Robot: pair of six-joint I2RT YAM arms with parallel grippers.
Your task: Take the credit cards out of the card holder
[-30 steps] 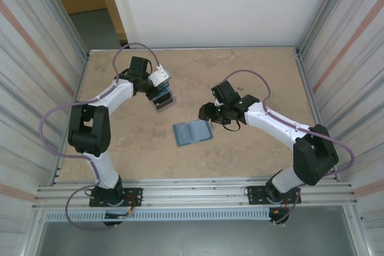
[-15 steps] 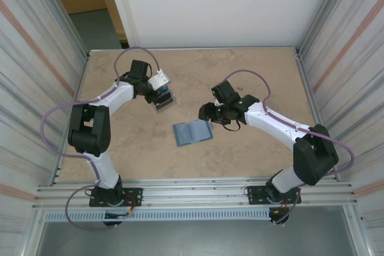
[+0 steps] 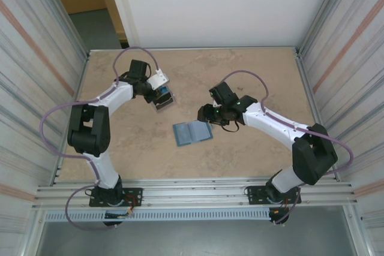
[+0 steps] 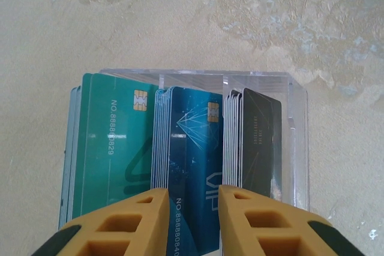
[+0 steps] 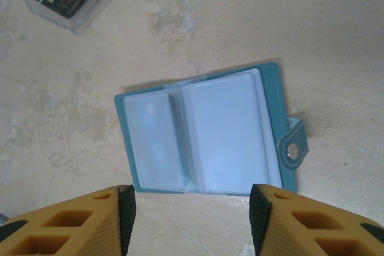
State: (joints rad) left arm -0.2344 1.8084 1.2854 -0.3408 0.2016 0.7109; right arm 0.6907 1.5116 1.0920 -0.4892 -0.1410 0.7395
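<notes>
— So, from above, where is the holder (image 3: 192, 132) lying?
— Lying open, flat on the table (image 3: 252, 76)
— Left wrist?
— Left gripper (image 4: 189, 220) is hovering, narrowly parted, over cards (image 4: 114, 142) in a box (image 4: 297, 136)
— Right wrist?
— Right gripper (image 5: 192, 220) is gaping wide above the holder

We are holding our left arm (image 3: 111, 97) bent forward, the left end effector (image 4: 193, 195) pointing down with its fingers only narrowly parted. We are reaching our right arm (image 3: 273, 123) inward, the right end effector (image 5: 192, 191) facing down, fingers spread wide.
</notes>
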